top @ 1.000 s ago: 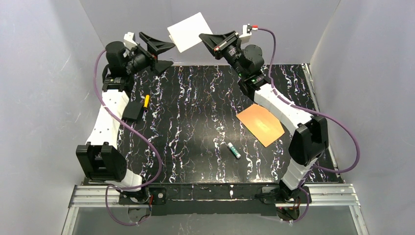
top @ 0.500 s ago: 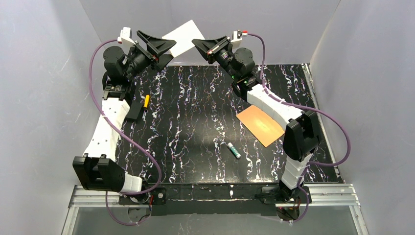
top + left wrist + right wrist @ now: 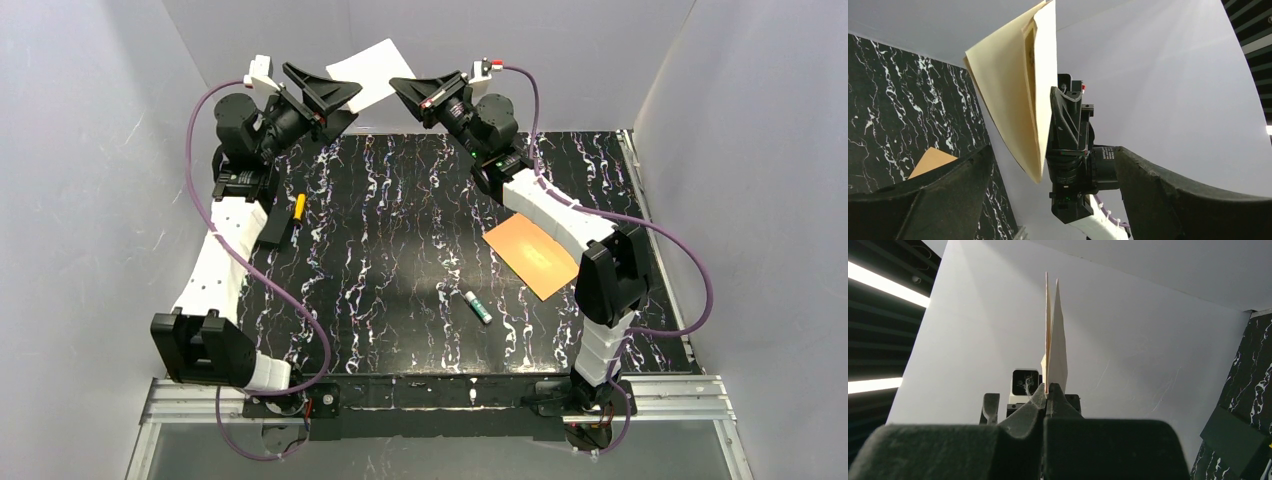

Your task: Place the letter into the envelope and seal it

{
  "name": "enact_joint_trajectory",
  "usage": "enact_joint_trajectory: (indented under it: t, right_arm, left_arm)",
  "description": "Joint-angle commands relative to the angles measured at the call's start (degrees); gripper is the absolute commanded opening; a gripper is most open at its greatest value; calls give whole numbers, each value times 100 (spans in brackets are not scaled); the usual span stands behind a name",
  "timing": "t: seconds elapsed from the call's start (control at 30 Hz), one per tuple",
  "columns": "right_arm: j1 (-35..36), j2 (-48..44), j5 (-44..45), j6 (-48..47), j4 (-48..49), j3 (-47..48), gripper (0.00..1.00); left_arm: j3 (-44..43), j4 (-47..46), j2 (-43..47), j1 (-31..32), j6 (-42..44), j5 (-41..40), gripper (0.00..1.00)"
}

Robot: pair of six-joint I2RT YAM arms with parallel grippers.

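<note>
The letter (image 3: 364, 70) hangs in the air at the back of the table, pale side up, edge-on and in two layers in the right wrist view (image 3: 1055, 352). My right gripper (image 3: 396, 86) is shut on its lower edge (image 3: 1047, 389). My left gripper (image 3: 350, 108) faces it from the left, open, with nothing gripped. In the left wrist view the cream letter (image 3: 1013, 90) reaches down between the two wide-spread fingers (image 3: 948, 190) without touching either. The orange-brown envelope (image 3: 533, 253) lies flat on the table's right side under the right arm, a corner showing (image 3: 930, 161).
A green-and-white glue stick (image 3: 477, 306) lies near the table's middle front. A dark flat square card (image 3: 272, 226) and a small yellow-orange item (image 3: 298, 207) lie at the left, below the left arm. Grey walls enclose the table on three sides.
My right gripper has carried the letter leftward, closer to my left gripper. The left arm has risen slightly toward it. The envelope and glue stick have not moved.
</note>
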State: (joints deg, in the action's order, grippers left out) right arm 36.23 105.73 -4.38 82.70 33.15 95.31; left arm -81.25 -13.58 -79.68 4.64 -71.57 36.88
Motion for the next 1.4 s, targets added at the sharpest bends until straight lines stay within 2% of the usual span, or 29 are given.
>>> enact_joint_trajectory:
  t: [0.0, 0.2, 0.27, 0.43, 0.53, 0.7, 0.77, 0.9, 0.97, 1.03, 1.07, 1.1, 1.13, 1.17, 1.2, 1.27, 1.37]
  right_arm:
    - [25, 2, -13, 32, 316, 192, 1]
    - [57, 125, -49, 144, 443, 163, 1]
    - [60, 112, -48, 149, 426, 113, 1]
    - [60, 27, -47, 193, 440, -30, 1]
    - [60, -10, -80, 310, 516, -119, 1]
    - [61, -92, -101, 371, 515, -252, 1]
    - [60, -103, -130, 424, 526, -285, 1]
    - [60, -142, -129, 484, 544, -314, 1]
    - [60, -128, -141, 484, 537, -279, 1]
    - [60, -123, -165, 469, 507, -274, 1]
    - [55, -131, -172, 460, 493, -288, 7]
    - [52, -144, -183, 440, 480, -311, 19]
    - [37, -167, -206, 386, 438, -330, 38]
    - [15, -218, -224, 285, 368, -362, 66]
    - [-17, -277, -252, 108, 267, -381, 78]
    - [-125, -446, -351, -332, 79, -466, 91]
    - [-449, -783, -649, -900, -135, -722, 98]
  left_arm:
    - [-342, -118, -311, 93, -500, 462, 80]
    - [-317, -124, -315, 322, -639, 402, 40]
    - [-303, -119, -311, 318, -639, 369, 31]
    - [-318, -127, -355, 318, -662, 416, 16]
    - [-283, -127, -331, 310, -616, 362, 14]
    - [-259, -123, -319, 283, -551, 232, 32]
    - [-295, -126, -364, 283, -610, 244, 33]
    - [-374, -122, -483, 283, -682, 377, 16]
    - [-326, -126, -463, 283, -678, 372, 0]
    - [-309, -123, -452, 283, -632, 407, 0]
    - [-311, -119, -447, 283, -597, 441, 0]
    - [-305, -123, -450, 283, -536, 484, 0]
    - [-312, -121, -448, 271, -451, 550, 0]
    - [-332, -121, -464, 255, -356, 665, 0]
    - [-350, -126, -487, 240, -220, 798, 0]
    - [-396, -117, -557, 190, 178, 1230, 0]
    - [-369, -35, -636, 128, 816, 1970, 0]
